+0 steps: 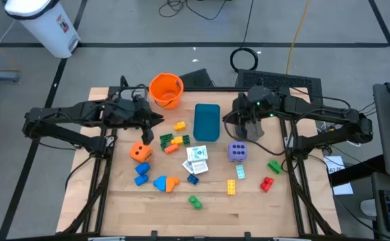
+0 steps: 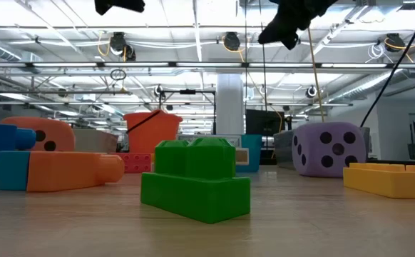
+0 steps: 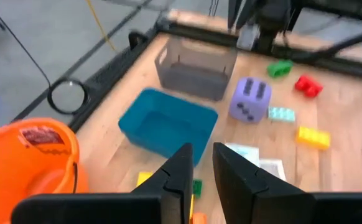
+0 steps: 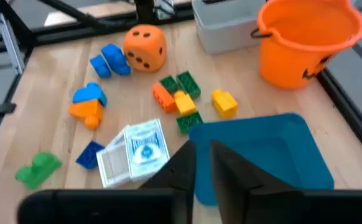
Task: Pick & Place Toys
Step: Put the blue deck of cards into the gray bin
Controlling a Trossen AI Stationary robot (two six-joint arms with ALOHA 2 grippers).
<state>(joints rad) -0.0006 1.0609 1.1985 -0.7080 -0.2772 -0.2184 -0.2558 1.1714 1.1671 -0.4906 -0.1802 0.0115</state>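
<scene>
The toys lie spread on the wooden table (image 1: 114, 201): an orange die (image 1: 140, 152), a purple die (image 1: 237, 152), white cards (image 1: 196, 158) and several small bricks, among them a green one (image 1: 195, 201) at the near side and a yellow one (image 1: 230, 187). My left gripper (image 1: 160, 120) hangs above the table beside the orange bucket (image 1: 166, 90), slightly open and holding nothing (image 3: 203, 158). My right gripper (image 1: 238, 127) hangs above the teal tray's (image 1: 207, 122) right side, slightly open and holding nothing (image 4: 203, 155). Both point slantwise down toward the table's middle.
A grey tray (image 3: 196, 68) stands under the right arm, beyond the teal tray (image 3: 165, 127). Another grey tray (image 4: 227, 25) stands by the bucket (image 4: 308, 40) under the left arm. Bare wood lies along the near edge.
</scene>
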